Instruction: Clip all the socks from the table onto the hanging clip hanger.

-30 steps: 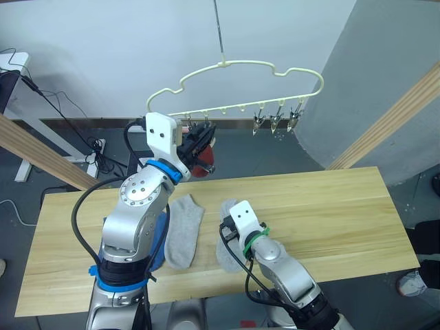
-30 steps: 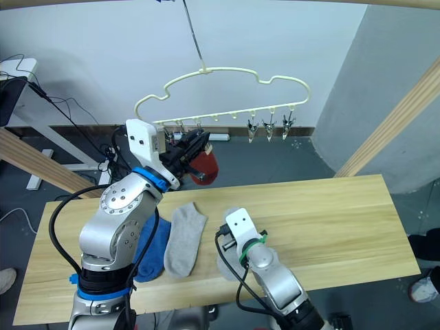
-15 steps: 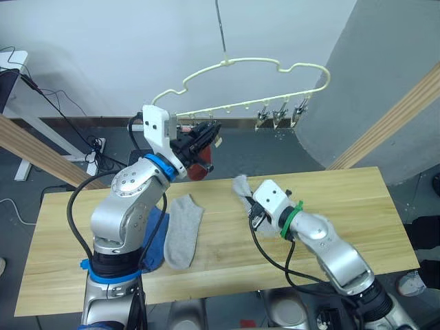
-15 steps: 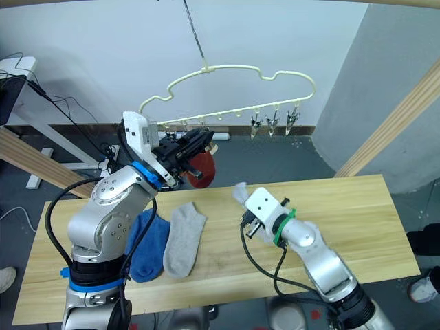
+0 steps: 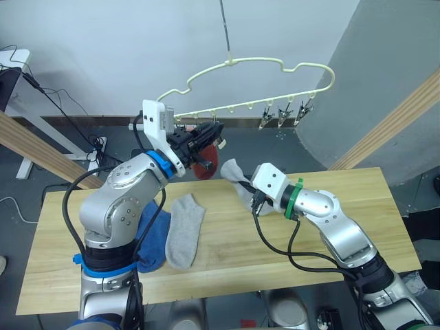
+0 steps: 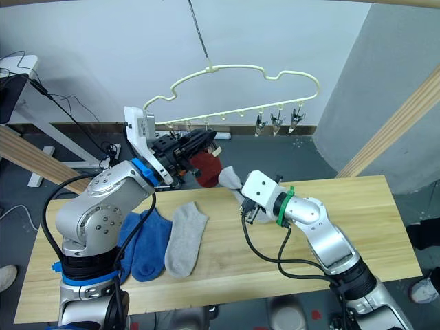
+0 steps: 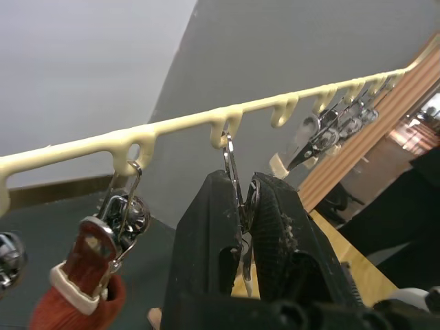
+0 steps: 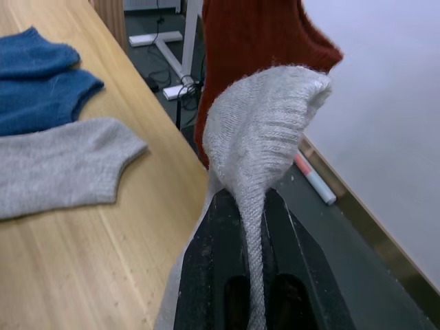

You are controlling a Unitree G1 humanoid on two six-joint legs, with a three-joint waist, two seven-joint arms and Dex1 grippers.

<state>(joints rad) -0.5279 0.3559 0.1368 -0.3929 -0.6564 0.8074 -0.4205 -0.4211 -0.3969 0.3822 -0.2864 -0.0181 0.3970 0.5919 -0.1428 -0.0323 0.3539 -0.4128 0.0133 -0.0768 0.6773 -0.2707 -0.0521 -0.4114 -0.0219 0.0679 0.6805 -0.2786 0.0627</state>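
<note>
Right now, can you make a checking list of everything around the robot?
Surface: wooden table, two blue socks and one grey sock lying on it.
Job's things: clip hanger hanging; rust red sock clipped on it.
Clutter: nothing seen.
Grippers: left gripper squeezing a metal clip; right gripper holding a second grey sock.
Cables: black cables on the floor.
Surroundings: white wall, wooden poles.

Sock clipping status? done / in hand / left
Done: rust red sock hangs clipped on the clip hanger.
In hand: right gripper pinches a grey sock; left gripper squeezes a clip.
Left: grey sock and blue socks lie on the table.
</note>
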